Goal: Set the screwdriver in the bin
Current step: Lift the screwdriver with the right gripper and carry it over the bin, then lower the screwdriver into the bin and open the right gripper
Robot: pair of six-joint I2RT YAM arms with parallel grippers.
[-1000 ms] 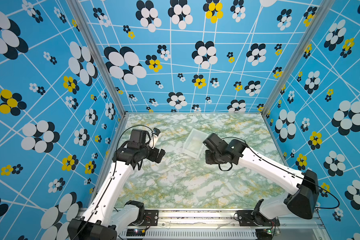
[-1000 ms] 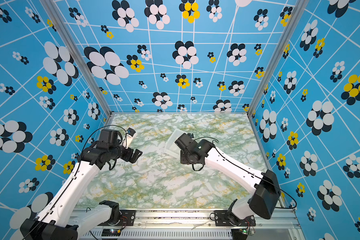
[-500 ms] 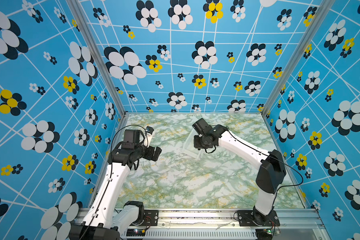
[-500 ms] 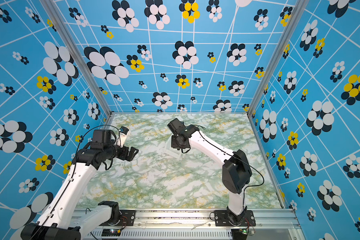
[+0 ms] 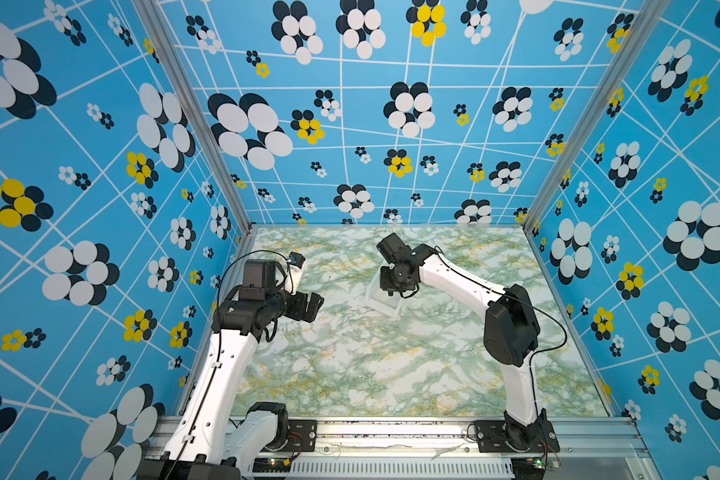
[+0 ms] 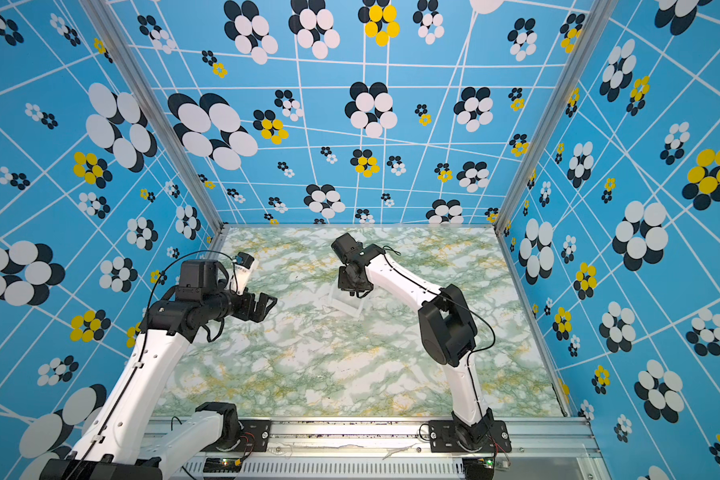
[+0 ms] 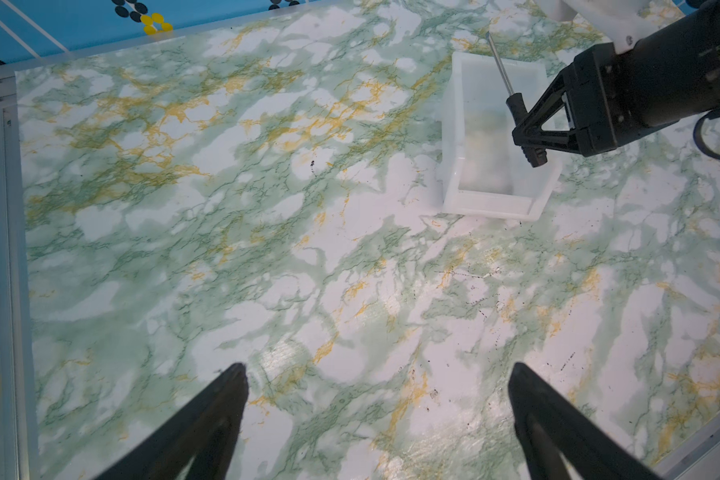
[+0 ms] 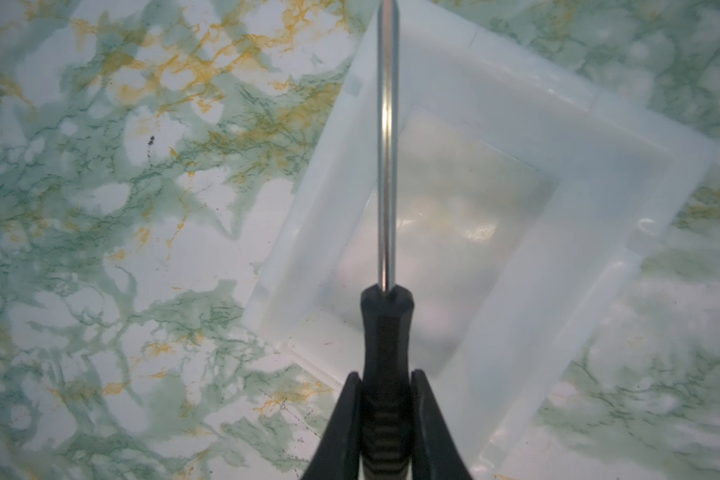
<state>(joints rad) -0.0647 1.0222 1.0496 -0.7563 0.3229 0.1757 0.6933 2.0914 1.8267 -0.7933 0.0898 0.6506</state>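
i have the right gripper [image 8: 386, 386] closed tight on the ribbed black handle of the small slim screwdriver with the thin bright metal shaft [image 8: 386, 249]. the two jaws press the handle from both sides and the shaft points straight forward from them. i hold it by the handle because this is the thickest part and it does not slip there, and the free shaft shows me where the tool will land. the screwdriver is in the air above the small white rectangular plastic bin with the whitish see-through bottom [image 7: 451, 124], not yet inside it. in the right wrist view the shaft does not run along the bin; it crosses one wall at a slant, and in the left wrist view the tip seems to reach past the far short wall. so i judge that a release now could leave the tip on the rim, and a small turn or a lower position is safer first. the left gripper [image 7: 377, 368] hangs with jaws wide and empty over the green and white marbled tabletop [image 7: 266, 249], well apart from the bin, so it does not block the work.
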